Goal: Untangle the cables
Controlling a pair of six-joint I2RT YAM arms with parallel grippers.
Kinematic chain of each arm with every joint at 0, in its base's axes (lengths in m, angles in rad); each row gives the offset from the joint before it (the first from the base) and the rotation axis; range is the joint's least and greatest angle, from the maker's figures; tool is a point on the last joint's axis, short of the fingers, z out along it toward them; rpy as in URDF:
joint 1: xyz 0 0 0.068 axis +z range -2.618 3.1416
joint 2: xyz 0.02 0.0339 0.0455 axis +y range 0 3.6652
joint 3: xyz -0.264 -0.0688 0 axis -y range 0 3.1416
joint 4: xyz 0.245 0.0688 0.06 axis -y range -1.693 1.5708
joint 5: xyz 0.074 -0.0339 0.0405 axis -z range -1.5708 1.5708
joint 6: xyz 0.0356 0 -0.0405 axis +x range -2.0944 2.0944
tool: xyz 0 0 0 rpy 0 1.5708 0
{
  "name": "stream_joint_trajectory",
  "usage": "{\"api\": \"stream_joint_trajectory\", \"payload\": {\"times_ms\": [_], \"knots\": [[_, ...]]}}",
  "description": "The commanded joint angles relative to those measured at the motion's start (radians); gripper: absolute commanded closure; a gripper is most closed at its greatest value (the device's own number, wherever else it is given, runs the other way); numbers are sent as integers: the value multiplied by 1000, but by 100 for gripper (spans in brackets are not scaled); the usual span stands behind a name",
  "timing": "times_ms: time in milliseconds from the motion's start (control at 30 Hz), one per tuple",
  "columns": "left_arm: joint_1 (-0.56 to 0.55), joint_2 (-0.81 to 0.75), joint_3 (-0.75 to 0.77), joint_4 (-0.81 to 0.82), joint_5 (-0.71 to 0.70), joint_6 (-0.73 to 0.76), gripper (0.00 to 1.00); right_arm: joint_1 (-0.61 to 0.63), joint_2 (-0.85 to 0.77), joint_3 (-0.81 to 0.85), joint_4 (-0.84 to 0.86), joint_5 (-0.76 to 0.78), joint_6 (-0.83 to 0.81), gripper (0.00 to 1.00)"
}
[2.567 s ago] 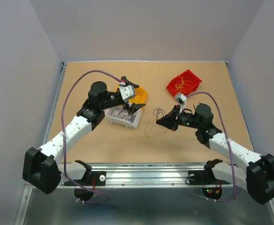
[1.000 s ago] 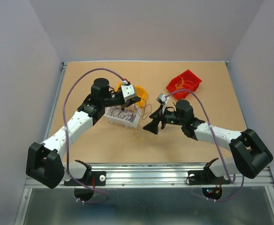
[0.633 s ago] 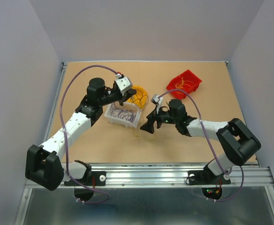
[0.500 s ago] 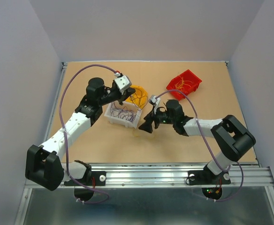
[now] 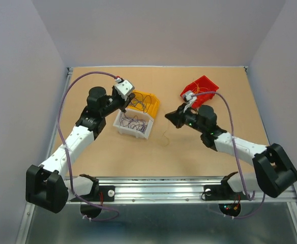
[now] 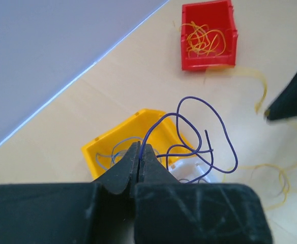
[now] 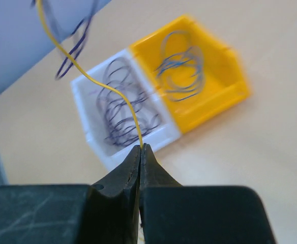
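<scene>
Left fingers point(image 6: 119, 175) pinched on purple wire point(image 6: 193, 97) over the white bin's point(image 5: 133, 134) far edge; wire loops up and away from the tips. Right fingers point(image 7: 119, 175) clamped on yellow wire point(image 7: 87, 76), right of the white bin; strand runs out from the tips, curving. White bin: dark purple wires point(image 5: 133, 122). Yellow bin point(image 5: 154, 105) touching its far side: purple loops point(image 5: 138, 101). Red bin point(image 5: 211, 86), well right: orange-yellow wires point(image 5: 197, 91).

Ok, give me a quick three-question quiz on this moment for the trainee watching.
1. True or false: the left pincer is shut on a thin purple wire.
2. Which does the right pincer hold? A: a dark purple wire. B: a thin yellow wire. C: nothing.
3. Fill in: the red plastic bin holds ___ wires.
Key: 1 true; 2 B; 3 orange-yellow wires.
</scene>
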Motion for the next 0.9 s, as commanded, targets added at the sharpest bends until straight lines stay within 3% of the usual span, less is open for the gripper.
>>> {"api": "stream_joint_trajectory", "payload": {"times_ms": [0,133,267,567,767,833,867], "knots": [[6,-64,-51,-6,-92,68,100,-147,-156,-92,-41,253,107,100],[6,-51,-87,-33,-98,109,100,-240,-244,-149,-50,328,196,100],[6,8,-87,-78,-25,174,100,-240,-238,-128,-91,333,179,99],[-5,162,-67,-122,-110,256,100,-240,-236,-125,-91,299,176,100],[-47,198,-79,-115,-196,295,100,-240,-227,-111,-107,132,132,100],[-57,212,-76,-127,-224,298,89,-240,-160,-50,-176,17,115,99],[-59,212,-76,-128,-228,300,76,-240,-135,-32,-195,-9,105,99]]}}
